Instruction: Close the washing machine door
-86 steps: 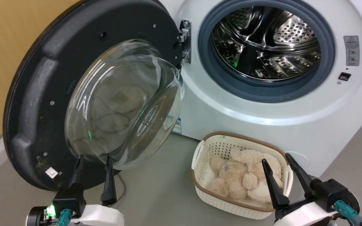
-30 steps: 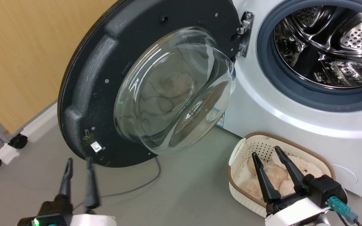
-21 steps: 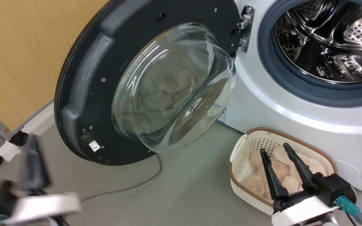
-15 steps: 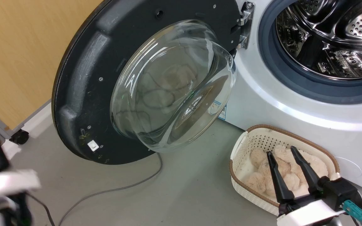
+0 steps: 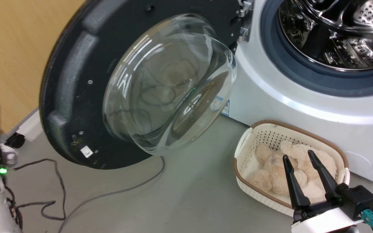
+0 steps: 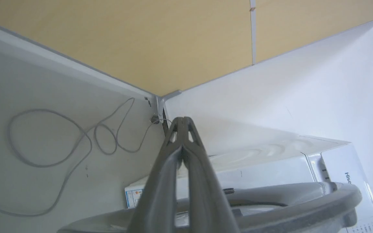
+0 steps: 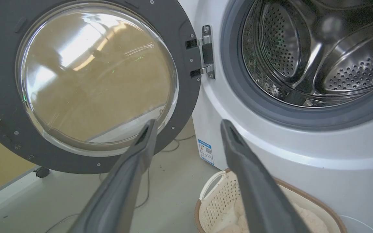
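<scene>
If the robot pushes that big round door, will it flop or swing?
The washing machine door probably swings as one stiff piece, pivoting on its metal hinge. Its thick glass bowl likely makes it heavy, and slippery.

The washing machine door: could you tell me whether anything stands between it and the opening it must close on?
The drum opening is free. A basket stands on the floor below it; whether the door clears it is unclear.

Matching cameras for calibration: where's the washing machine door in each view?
Head view: washing machine door upper left, open.
Left wrist view: door edge-on, curving along the bottom.
Right wrist view: door upper left, glass facing camera.
Shared landmark: blue sticker low on the washing machine.
</scene>
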`<state>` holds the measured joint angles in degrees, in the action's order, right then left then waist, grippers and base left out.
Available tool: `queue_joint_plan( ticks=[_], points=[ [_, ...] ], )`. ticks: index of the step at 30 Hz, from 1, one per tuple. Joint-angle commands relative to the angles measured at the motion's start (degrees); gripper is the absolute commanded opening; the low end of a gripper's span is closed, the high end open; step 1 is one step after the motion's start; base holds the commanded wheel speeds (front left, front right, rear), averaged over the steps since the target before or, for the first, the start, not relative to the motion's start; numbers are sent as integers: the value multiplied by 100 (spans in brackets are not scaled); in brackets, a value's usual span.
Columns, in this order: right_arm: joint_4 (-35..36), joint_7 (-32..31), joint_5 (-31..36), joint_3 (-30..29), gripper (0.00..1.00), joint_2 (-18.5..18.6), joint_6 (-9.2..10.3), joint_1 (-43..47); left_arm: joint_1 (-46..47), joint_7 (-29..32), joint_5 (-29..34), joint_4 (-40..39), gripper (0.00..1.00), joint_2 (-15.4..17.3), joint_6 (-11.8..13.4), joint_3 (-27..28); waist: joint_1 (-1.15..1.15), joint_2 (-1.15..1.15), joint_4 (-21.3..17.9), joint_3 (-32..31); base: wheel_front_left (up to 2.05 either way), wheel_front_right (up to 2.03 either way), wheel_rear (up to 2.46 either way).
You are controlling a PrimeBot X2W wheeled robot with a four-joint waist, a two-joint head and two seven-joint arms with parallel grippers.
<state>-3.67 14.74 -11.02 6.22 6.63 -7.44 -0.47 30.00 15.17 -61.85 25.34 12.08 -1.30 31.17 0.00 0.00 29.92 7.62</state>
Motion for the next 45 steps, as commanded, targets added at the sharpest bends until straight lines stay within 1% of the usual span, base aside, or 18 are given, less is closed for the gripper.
queue_joint_plan(
  ticks=[1,4,9,14,18,21,24,27,32,37,38,43,44,45],
  points=[
    [54,19,45,8,100,40,-5,-5,125,419,-226,145,0,-6,-3,-46,0,0,-66,66,0,0,0],
    [82,19,39,35,100,57,-5,-37,128,1023,-536,245,0,-39,-59,-131,0,0,-135,106,0,0,0],
    [72,20,32,58,100,45,-5,-85,-2,1585,-830,280,0,-4,-98,-134,0,0,-245,122,0,0,0],
    [76,23,30,29,100,5,-5,-94,-258,2216,-1015,184,0,40,-203,-267,0,0,-326,57,0,0,0],
    [58,24,20,-6,100,-47,-5,-87,-569,2791,-1205,-188,0,-65,-334,-464,0,0,-388,-65,0,0,0],
    [65,25,4,-39,100,-99,-5,-56,-852,3232,-1367,-576,0,-191,-364,-623,0,0,-446,-191,0,0,0],
    [78,25,-2,-113,100,-139,-5,8,-1167,3602,-1383,-986,0,-358,-318,-892,0,0,-490,-316,0,0,0],
    [77,25,5,-195,100,-178,-5,71,-1445,3851,-1338,-1339,0,-502,-238,-1155,0,0,-581,-430,0,0,0],
    [90,25,7,-258,100,-237,-5,129,-1913,4125,-1386,-1817,0,-741,-136,-1576,0,0,-887,-599,0,0,0],
    [115,26,39,-305,100,-264,-5,178,-2405,4215,-1774,-2261,0,-890,-59,-2045,0,0,-1324,-616,0,0,0],
    [115,26,39,-305,100,-264,-5,178,-2405,4215,-1774,-2261,0,-890,-59,-2045,0,0,-1324,-616,0,0,0],
    [145,26,77,-314,100,-244,-5,195,-2757,3948,-2240,-2556,0,-916,15,-2734,0,0,-1831,-496,0,0,0],
    [152,26,78,-322,100,-229,-5,194,-2789,3843,-2332,-2594,0,-917,19,-2909,0,0,-1929,-463,0,0,0],
    [166,26,68,-328,100,-206,-5,175,-2821,3615,-2484,-2650,0,-918,11,-3238,0,0,-2153,-386,0,0,0]
  ],
)
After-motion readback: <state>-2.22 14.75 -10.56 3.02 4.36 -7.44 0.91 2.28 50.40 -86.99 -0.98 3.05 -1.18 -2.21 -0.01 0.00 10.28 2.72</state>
